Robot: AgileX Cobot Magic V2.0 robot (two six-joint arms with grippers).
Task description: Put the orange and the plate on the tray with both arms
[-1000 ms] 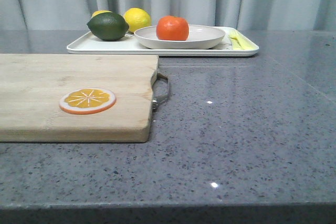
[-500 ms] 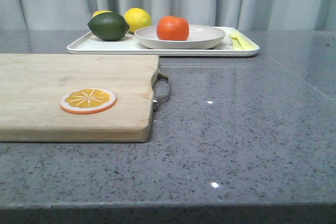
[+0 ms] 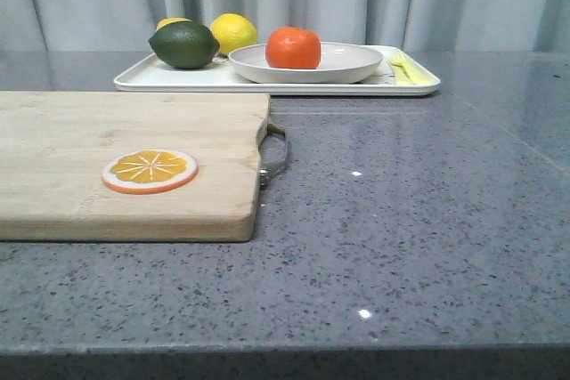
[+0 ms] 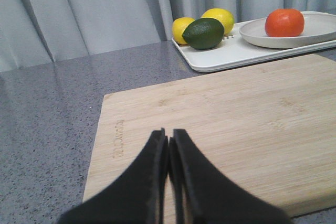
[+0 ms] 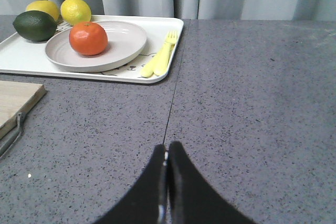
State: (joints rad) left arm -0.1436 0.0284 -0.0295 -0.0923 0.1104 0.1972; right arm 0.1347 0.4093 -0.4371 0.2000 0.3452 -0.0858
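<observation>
Both task things already set down: orange point(image 3: 292, 48) resting in plate point(image 3: 305, 62), plate sitting on tray point(image 3: 267, 80) toward the tray's right half, at the far edge of the tabletop point(image 3: 427, 220). Nothing left to carry, judging from how things lie (only a retreat of the arms, if even that).

Left gripper point(image 4: 169, 145) clenched on nothing, poised above the cutting board point(image 3: 125, 157), well apart from the tray. Right gripper point(image 5: 167, 156) likewise pressed closed and empty, over bare tabletop nearer than the tray's near-right corner.

Counted: one orange, one plate, one tray, one cutting board with a metal handle point(image 3: 274, 156) at its right edge, one orange slice point(image 3: 149, 171) lying flat on the board, one lime point(image 3: 183, 44) and two lemons point(image 4: 219, 17) at the tray's left end, one yellow fork point(image 5: 164, 56) along the tray's right edge.
</observation>
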